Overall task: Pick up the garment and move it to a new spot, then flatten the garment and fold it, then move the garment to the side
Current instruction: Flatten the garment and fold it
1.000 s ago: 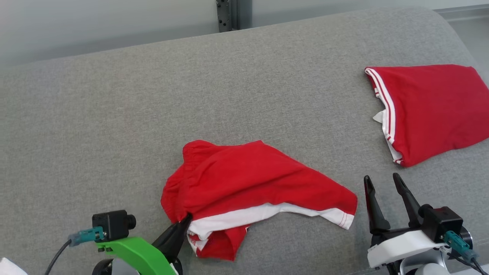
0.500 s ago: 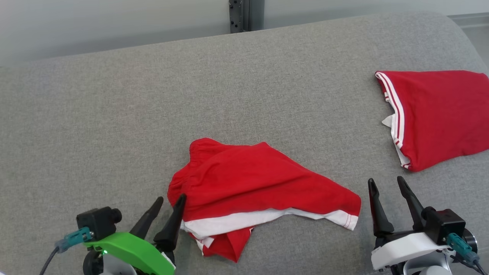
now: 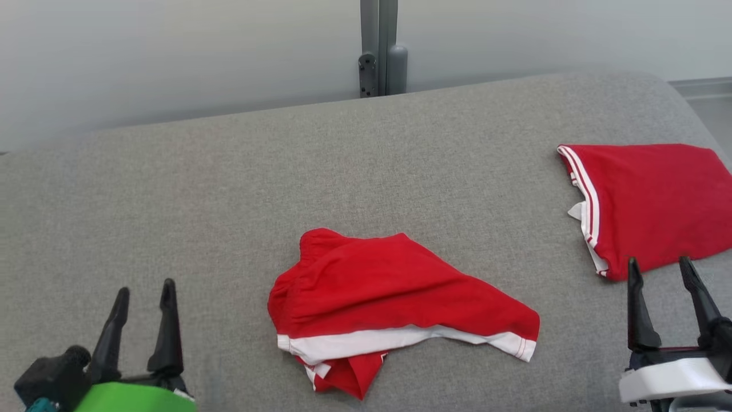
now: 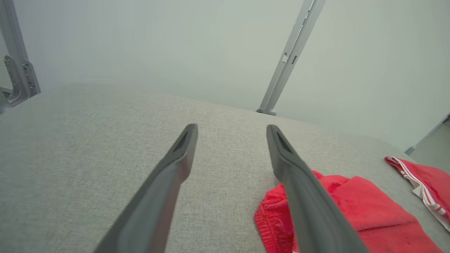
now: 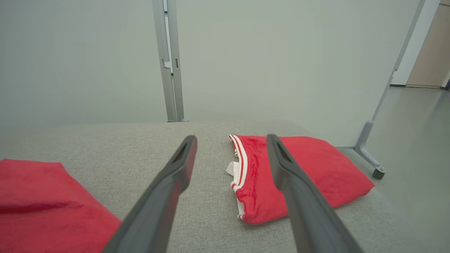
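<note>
Seemingly about to flatten (crumpled garment [image 3: 394, 286] untouched), with left end effector [image 3: 145, 288] and right end effector [image 3: 657, 262] spread wide, empty. Next: pinch opposite edges, pull taut.

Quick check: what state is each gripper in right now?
Left gripper: open, holding nothing, clear of the crumpled red garment.
Right gripper: open, holding nothing.

The gray surface [image 3: 229, 189] holds a crumpled red garment [image 3: 389, 292] at 6 o'clock, a folded red garment [image 3: 657, 200] at 3 o'clock
</note>
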Robot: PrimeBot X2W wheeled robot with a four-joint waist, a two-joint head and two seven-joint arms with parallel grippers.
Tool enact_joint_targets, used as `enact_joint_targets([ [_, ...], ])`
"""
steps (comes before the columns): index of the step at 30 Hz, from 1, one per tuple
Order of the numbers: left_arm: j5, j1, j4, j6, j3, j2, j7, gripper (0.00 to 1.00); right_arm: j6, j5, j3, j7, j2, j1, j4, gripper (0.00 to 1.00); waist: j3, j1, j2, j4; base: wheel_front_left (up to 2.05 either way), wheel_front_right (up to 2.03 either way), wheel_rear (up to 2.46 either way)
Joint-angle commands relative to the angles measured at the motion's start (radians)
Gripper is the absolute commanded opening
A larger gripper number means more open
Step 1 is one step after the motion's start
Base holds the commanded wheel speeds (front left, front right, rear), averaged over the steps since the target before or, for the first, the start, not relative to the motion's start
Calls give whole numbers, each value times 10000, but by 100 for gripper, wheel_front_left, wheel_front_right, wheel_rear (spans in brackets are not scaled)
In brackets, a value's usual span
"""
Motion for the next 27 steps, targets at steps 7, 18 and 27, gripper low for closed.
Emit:
enact_joint_targets([
  [7, 2909, 1048, 1109, -1688, 2151, -1787, -11, 100, 0, -236, -17, 3, -10, 793, -160, 100, -747, 0, -1, 319, 0, 0, 0],
  [18, 4791, 1311, 2244, -3373, 3238, -3256, -12, 100, 0, -168, 690, 3, 156, 710, 309, 100, -726, 0, -1, 203, 0, 0, 0],
  [27, 5211, 1126, 2291, -3512, 3303, -3497, -12, 100, -1, -89, 819, 3, 192, 490, 428, 100, -628, 0, -1, 236, 0, 0, 0],
])
